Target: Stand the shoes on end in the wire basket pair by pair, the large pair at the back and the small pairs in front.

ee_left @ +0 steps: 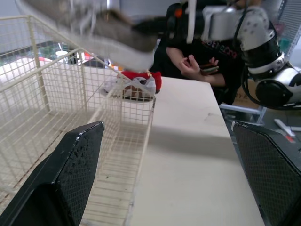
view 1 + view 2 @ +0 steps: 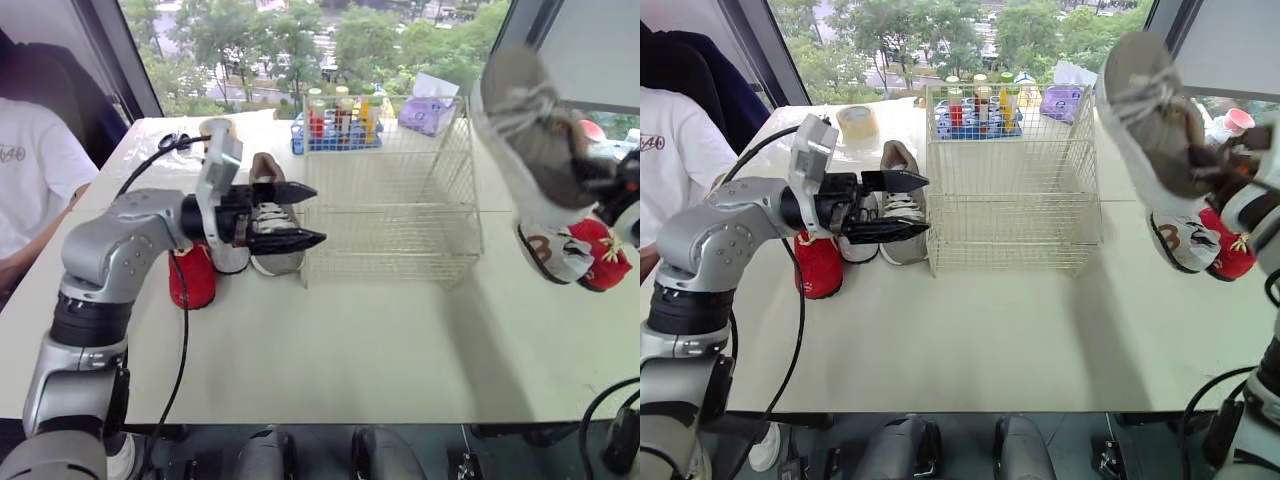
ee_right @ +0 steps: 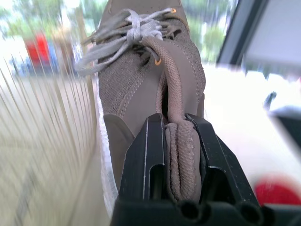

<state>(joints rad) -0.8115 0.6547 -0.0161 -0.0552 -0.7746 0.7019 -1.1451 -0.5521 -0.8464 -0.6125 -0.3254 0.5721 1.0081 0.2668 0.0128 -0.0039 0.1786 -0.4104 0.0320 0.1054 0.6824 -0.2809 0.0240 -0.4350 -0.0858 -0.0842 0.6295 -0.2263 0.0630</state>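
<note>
A Unitree G1's right gripper is clamped on the padded heel collar of a large taupe lace-up sneaker, holding it in the air over the right end of the white table, toe tipped up and grey laces dangling, above and to the right of the wire basket. The basket stands toward the back of the table with no shoe in it. On the table just below the raised sneaker lie a small white shoe with brown markings and a small red shoe, touching each other near the right edge. At the basket's left side the left gripper hangs with its two black fingers spread wide and holding nothing, tips pointing toward the basket's wire wall. Behind those fingers a large grey sneaker rests on the table just beside the basket, with a paler shoe partly hidden by the arm next to it, and another small red shoe stands under the left forearm. A blue crate of bottles and a purple packet sit behind the basket near the window, and a roll of tape lies at the back left. A person in a white T-shirt sits at the table's left end
</note>
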